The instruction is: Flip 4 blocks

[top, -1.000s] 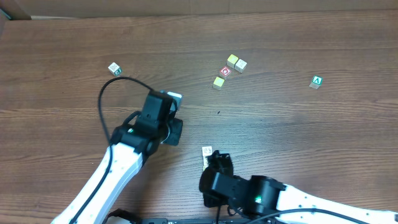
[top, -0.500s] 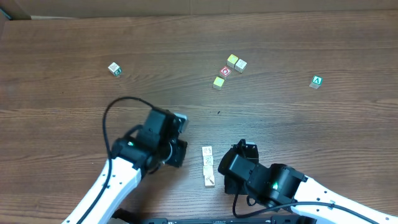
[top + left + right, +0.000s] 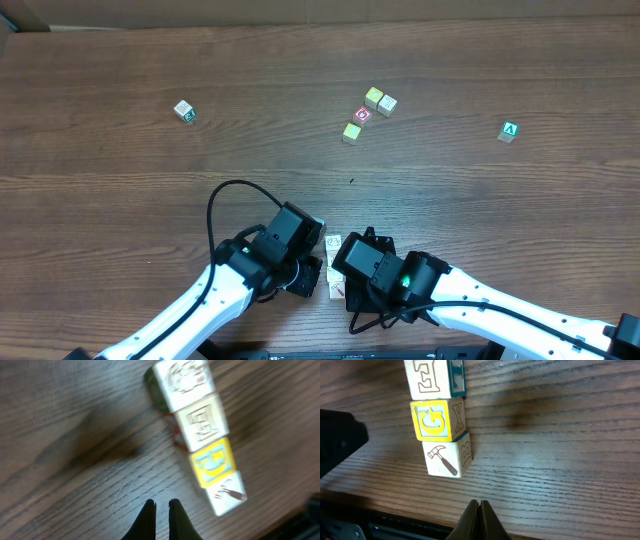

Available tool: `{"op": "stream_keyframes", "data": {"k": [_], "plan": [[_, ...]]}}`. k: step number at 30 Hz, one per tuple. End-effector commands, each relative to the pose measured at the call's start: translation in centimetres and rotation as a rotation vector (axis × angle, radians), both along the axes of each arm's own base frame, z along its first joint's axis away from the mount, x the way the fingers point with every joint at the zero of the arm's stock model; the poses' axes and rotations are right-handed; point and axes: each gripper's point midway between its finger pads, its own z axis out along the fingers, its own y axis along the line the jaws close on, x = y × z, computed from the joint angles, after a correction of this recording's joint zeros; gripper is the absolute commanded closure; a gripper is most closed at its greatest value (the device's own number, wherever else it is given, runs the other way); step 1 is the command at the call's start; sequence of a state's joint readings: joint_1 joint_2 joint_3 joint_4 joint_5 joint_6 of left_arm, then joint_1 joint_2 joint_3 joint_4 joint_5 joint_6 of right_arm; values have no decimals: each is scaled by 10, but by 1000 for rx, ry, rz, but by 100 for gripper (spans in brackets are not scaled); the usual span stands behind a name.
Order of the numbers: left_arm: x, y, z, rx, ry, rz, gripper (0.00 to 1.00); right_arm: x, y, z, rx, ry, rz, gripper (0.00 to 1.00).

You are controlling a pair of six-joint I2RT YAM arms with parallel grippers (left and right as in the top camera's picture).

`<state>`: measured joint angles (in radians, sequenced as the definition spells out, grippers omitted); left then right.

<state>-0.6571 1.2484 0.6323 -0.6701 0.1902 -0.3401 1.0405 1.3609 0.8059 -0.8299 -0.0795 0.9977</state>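
Left claw [image 3: 161,504], shut, has neared blocks [image 3: 202,422].

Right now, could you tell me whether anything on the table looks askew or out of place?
Only mildly: the hammer block, last in the row of four blocks, sits slightly twisted against the yellow block and nearest the table edge. Nothing looks damaged.

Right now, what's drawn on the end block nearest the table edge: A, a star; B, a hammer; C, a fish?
B: the end block shows a hammer on its top face, right beside the yellow G block.
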Motion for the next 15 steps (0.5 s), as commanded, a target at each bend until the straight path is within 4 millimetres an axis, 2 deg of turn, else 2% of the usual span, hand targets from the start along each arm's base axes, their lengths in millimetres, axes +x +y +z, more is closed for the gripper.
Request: {"op": "stream_keyframes", "data": {"k": [1,15], "plan": [[-2,3,-13,28,44,64,96,3,7,7,31,-6,2,96],[-6,-1,-39,50,138,98,96,6,10,7,41,-15,1,96]]}}
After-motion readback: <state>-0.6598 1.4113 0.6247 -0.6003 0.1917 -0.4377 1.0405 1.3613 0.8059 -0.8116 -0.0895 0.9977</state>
